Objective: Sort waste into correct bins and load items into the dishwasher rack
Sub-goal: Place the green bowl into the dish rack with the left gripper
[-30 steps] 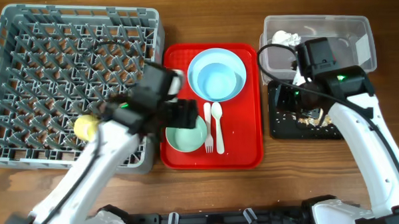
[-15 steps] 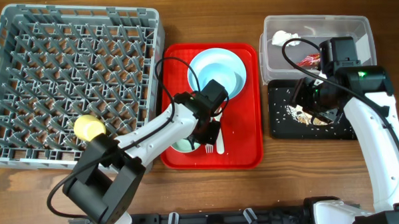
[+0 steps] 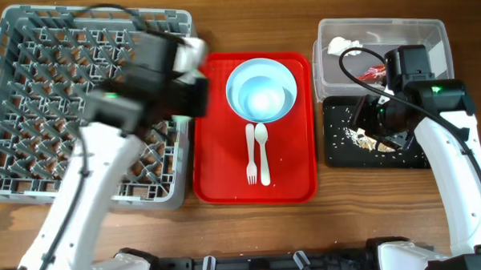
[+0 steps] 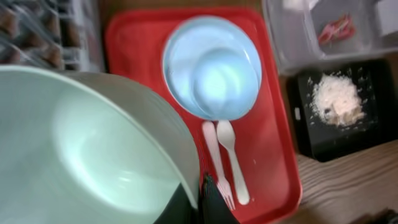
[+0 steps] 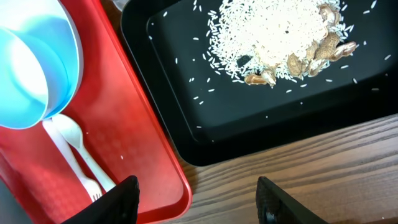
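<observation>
In the left wrist view the light green bowl [image 4: 93, 143] fills the left side, and my left gripper [image 4: 202, 196] is shut on its rim. Overhead, that arm [image 3: 170, 81] blurs over the right edge of the grey dishwasher rack [image 3: 46, 78]. A pale blue bowl [image 3: 261, 92] sits in the blue plate [image 3: 234, 71], with the white fork [image 3: 250, 155] and spoon [image 3: 263, 154] below. My right gripper [image 5: 199, 202] hangs open and holds nothing, over the near edge of the black tray [image 5: 186, 124] holding food scraps [image 5: 280, 37]. The clear tub [image 3: 429, 32] holds the tissue [image 3: 343, 46] and red wrapper [image 3: 373, 72].
The red serving tray [image 3: 226, 175] lies between the rack and the bins, its lower half bare except for the cutlery. Bare wooden table [image 5: 323, 168] runs along the front. My left arm covers part of the rack's right side.
My left gripper shut on the green bowl, lifted it off the red tray and swung left toward the rack. My right gripper opened wider and shifted slightly right, then stayed still.
</observation>
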